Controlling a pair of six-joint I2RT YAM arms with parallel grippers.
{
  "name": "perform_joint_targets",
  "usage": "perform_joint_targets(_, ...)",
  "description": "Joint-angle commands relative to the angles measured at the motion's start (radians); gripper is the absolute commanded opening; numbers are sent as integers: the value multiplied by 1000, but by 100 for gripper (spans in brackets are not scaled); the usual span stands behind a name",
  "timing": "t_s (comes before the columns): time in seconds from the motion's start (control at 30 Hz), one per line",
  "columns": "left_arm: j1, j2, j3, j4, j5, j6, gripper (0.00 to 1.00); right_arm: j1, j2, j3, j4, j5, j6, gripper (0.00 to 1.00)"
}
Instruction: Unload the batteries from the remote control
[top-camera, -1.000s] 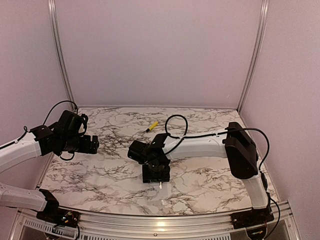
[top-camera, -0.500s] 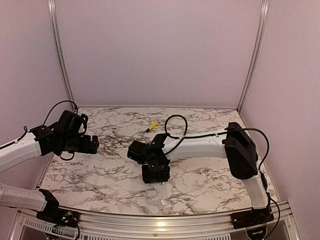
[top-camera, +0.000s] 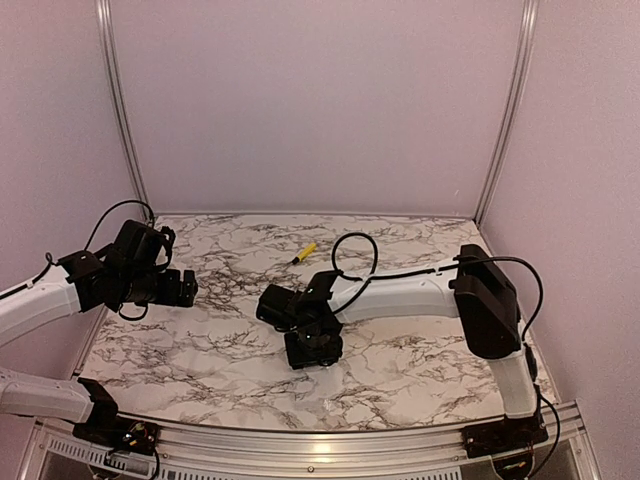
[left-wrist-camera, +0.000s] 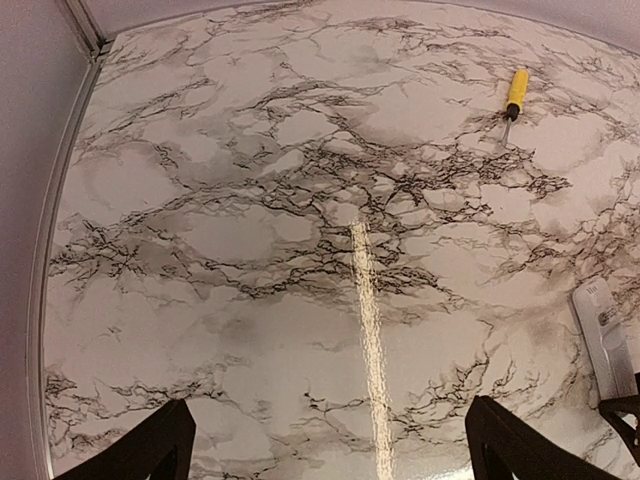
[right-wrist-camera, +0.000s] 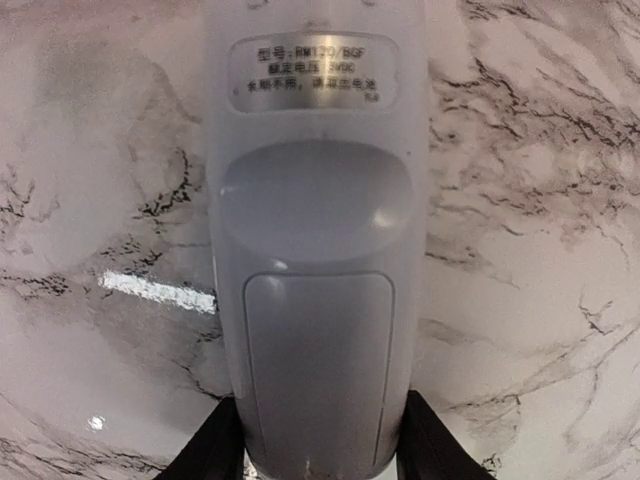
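The remote control (right-wrist-camera: 315, 250) is clasped by the right claw (right-wrist-camera: 318, 445), its battery cover (right-wrist-camera: 318, 370) still shut; no batteries are out. The left claw (left-wrist-camera: 330, 450) is held wide.

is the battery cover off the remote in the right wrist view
No, the battery cover sits flush and closed in the back of the remote control.

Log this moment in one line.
left gripper: open, empty | right gripper: closed on remote control, back face up | battery cover: on | batteries: not visible | screwdriver: untouched
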Motion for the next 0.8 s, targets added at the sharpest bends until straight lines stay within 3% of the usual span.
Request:
perform_joint_targets(0.0,-5,-3,36,-29,5,10,99,7,-76,-23,-2,66,-45,27)
perform_joint_targets(0.4,-5,-49,62,-35,72,-12,99,-12,-170,-56,31,125,-191,25)
perform_joint_targets(0.57,-5,-52,88,-27,14,-50,99,-47,-204,-68,59,125,-269,25)
perform_joint_targets(0.77,-5,38,157,-58,98,0,99,-80,-263,-94,133,130,-412,24)
